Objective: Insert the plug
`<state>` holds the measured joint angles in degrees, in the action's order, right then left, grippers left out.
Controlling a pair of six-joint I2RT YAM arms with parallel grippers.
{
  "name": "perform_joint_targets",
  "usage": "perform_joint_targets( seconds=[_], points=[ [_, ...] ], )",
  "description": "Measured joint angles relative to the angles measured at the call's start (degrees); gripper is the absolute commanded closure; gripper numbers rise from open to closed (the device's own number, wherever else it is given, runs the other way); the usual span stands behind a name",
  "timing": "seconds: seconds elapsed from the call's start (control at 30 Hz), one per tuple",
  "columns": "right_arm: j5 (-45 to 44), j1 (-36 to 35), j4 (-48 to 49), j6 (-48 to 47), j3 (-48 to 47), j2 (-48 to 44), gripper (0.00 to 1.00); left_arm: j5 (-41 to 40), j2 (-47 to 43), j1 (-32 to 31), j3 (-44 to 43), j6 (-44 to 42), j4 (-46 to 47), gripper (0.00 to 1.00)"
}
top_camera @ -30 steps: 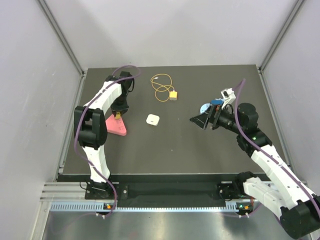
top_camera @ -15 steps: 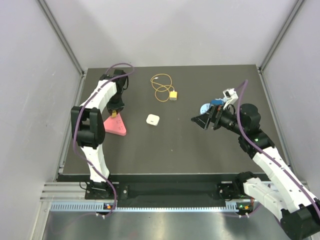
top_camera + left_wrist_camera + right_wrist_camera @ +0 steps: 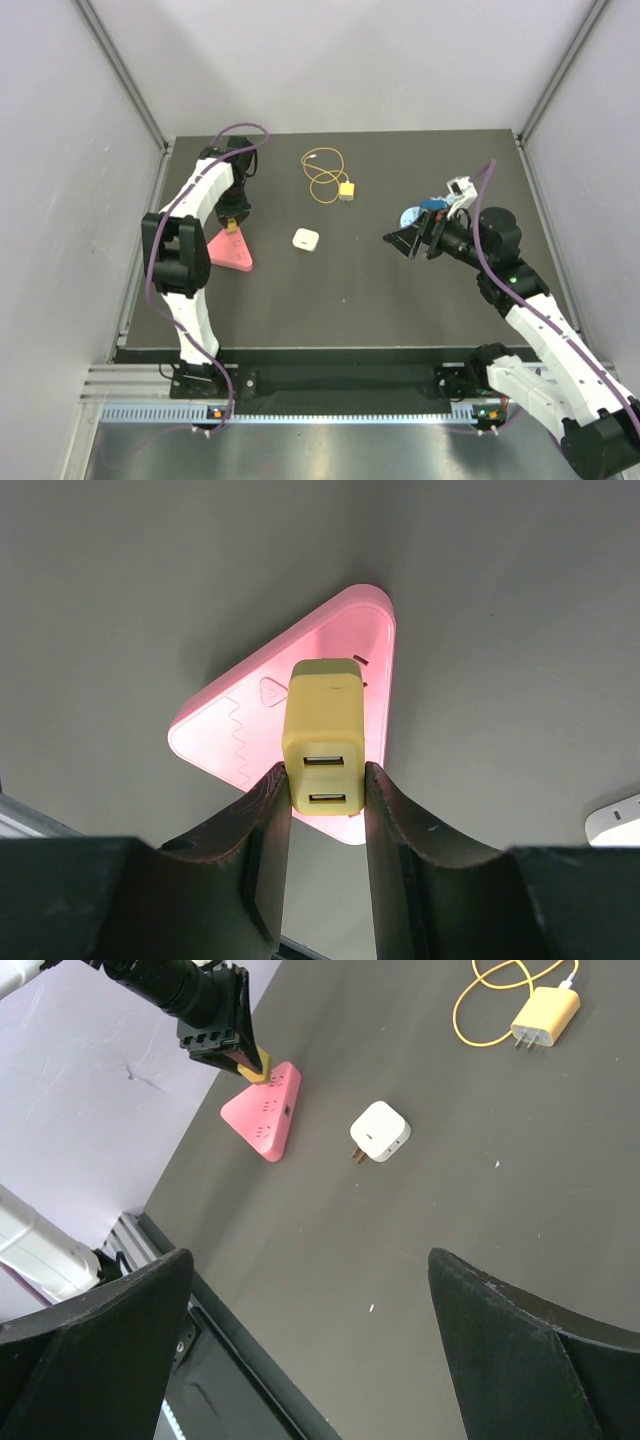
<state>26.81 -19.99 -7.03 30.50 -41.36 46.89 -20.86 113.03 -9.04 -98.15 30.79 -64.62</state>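
White adapter (image 3: 306, 239) near plug (image 3: 346, 191) and strip (image 3: 232, 252)

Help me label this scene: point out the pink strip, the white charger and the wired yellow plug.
pink strip (image 3: 262, 1115), right wrist view, top face.
white charger (image 3: 380, 1130), right wrist view, top face.
plug (image 3: 545, 1015), right wrist view, yellow body.

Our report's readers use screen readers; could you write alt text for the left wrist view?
The left claw is shut on a yellow two-port USB adapter, held over a pink triangular power strip on a table.
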Motion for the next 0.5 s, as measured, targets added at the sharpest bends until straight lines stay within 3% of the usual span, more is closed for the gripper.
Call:
perform_joint_targets(
  seconds=[0.5],
  points=[
    [-1.2,0.0,-2.3,-1.5,-0.8,-1.8,0.00,-1.5,0.2,0.0,1.6,1.6,1.3,1.00]
  ],
)
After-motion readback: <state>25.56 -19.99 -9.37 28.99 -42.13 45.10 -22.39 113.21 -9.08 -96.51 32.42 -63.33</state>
